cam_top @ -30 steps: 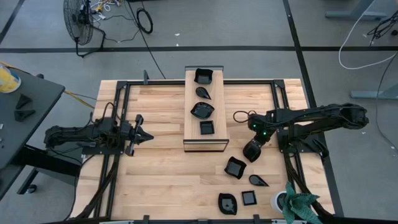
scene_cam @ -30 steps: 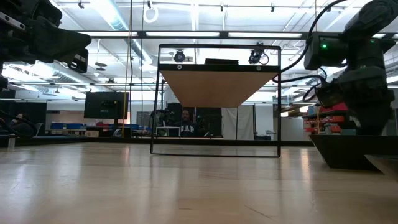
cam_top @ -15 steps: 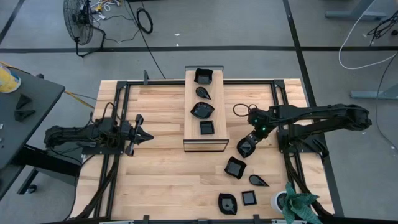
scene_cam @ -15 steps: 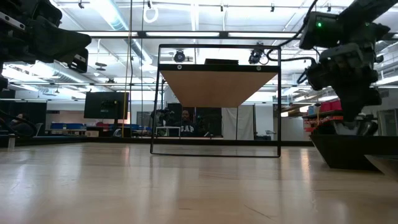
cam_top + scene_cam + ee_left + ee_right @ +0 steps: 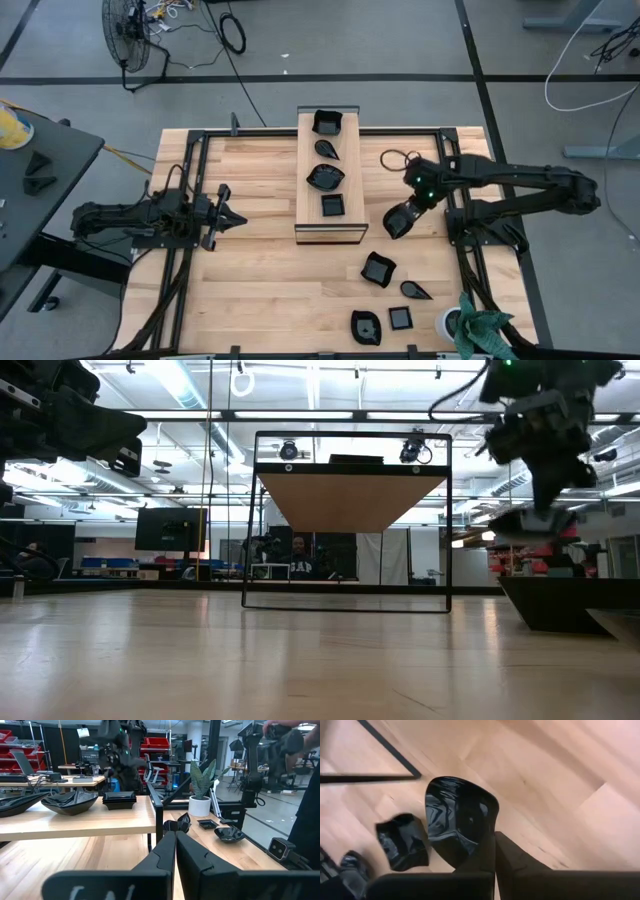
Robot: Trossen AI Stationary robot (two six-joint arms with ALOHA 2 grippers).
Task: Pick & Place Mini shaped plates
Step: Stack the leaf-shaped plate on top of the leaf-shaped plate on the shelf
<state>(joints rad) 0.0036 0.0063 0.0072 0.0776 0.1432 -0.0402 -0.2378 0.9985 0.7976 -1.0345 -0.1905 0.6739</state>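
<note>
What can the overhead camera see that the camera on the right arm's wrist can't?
Only the high view shows the wooden board carrying four black plates, the waiting left gripper shut at the table's left side, and the whole table. Only the right wrist view shows close up how the right gripper pinches the rim of a glossy black plate. Both show that held plate and loose black plates on the table below it.

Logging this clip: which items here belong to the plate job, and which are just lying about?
Job: four black plates on the wooden board; plate held by right gripper; four loose plates, e.g. square one.
Lying about: white pot with plant; cable loop; parked left gripper.
</note>
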